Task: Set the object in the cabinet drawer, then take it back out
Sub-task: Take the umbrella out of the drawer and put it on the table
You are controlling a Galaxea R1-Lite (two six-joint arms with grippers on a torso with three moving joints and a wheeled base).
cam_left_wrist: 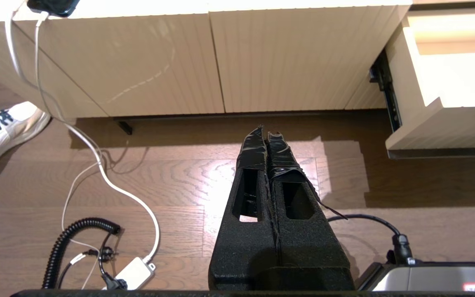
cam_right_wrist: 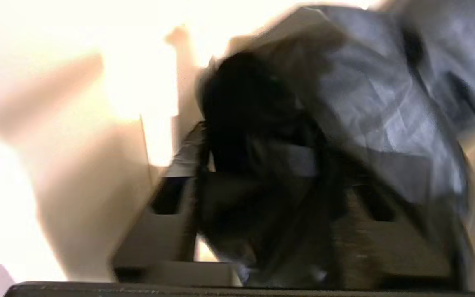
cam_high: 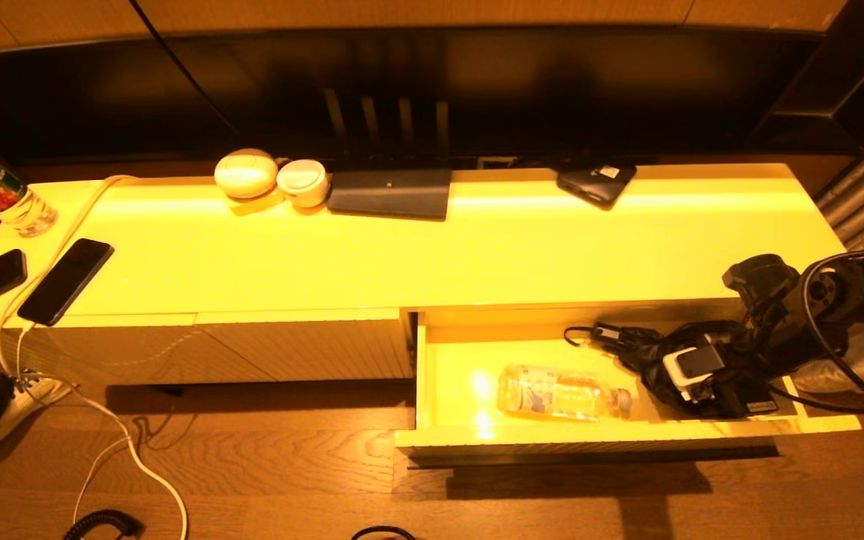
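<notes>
The right pincer (cam_high: pixel 691 375) reaches down into the open cabinet drawer (cam_high: pixel 627 435), its jaws part-closed around a loosely folded black umbrella at the drawer's right end; whether the grip is firm, I cannot tell. The umbrella's cloth looks thin, glossy and loosely bunched, with a cord poking out toward the drawer's back. Thin cloth like that could slip if pinched by a fold, or it might unfurl on lifting. A water bottle (cam_high: pixel 559 391) lies on its side just beside the umbrella and could get nudged. The left pincer (cam_left_wrist: pixel 267 142) hangs shut above the wooden floor (cam_left_wrist: pixel 179 181), idle.
</notes>
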